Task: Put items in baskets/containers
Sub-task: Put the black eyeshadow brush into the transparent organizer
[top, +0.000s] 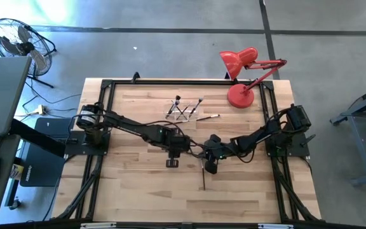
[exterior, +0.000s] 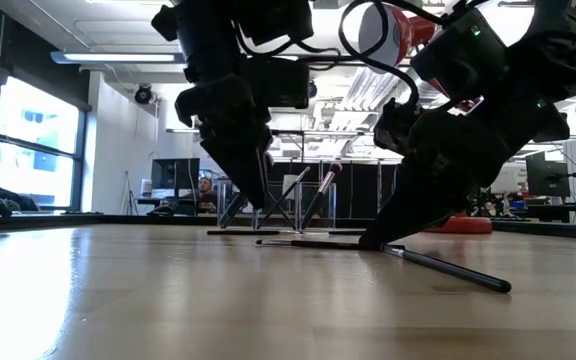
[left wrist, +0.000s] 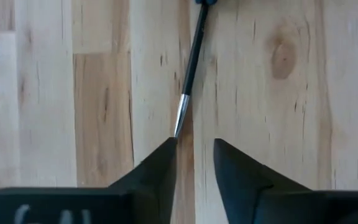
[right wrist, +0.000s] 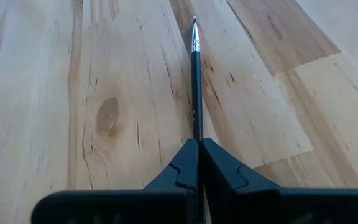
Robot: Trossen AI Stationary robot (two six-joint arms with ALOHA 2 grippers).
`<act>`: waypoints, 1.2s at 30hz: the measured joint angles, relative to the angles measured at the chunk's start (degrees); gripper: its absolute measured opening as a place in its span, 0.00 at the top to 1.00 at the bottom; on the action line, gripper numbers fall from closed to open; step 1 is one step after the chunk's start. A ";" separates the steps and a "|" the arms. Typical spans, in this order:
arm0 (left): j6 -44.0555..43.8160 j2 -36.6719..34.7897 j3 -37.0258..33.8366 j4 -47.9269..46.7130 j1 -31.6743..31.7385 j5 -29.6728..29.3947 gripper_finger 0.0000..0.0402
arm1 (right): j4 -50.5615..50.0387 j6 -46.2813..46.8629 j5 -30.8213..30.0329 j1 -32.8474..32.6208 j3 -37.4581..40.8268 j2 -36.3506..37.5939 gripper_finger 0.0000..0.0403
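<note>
a thin black makeup brush (right wrist: 196,81) lies flat on the bare wood at the near middle of the table (top: 132,191), and the right gripper (right wrist: 199,152) has its fingers pinched tight on the handle end, tip pointing away. the left gripper (left wrist: 194,162) hovers just beside it, fingers parted with a narrow gap, gripping nothing; one finger sits at the silvery ferrule of the same brush (left wrist: 190,78) lying on the wood. farther back, the clear holder (top: 183,109) stands near the red desk lamp (top: 243,76), with what look like three or four brushes leaning in it, though it is too small to count surely. one more brush (top: 208,117) lies loose beside it. risk now: the grip is right at the handle's end, so the long brush could swing or slip on the lift. the two arms sit close and could bump. a clumsy drop could tip the light holder.
</note>
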State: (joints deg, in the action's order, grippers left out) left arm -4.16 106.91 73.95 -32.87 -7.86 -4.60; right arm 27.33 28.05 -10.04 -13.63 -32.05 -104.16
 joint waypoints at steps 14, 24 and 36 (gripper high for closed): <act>5.41 2.16 -0.04 2.45 0.88 -2.03 0.67 | 0.05 -1.49 -0.18 0.02 -0.02 0.00 0.98; 5.13 2.10 -0.82 2.66 2.63 -2.12 0.67 | 0.07 -1.51 0.18 0.07 -0.02 0.00 0.98; 2.51 2.10 -4.20 7.96 1.29 -0.17 0.67 | 0.17 -4.72 1.38 0.11 -0.02 0.02 0.98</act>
State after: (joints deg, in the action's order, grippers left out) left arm -1.64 109.01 69.75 -24.91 -6.57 -4.78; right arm 27.51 23.33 -8.67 -13.52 -32.08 -104.14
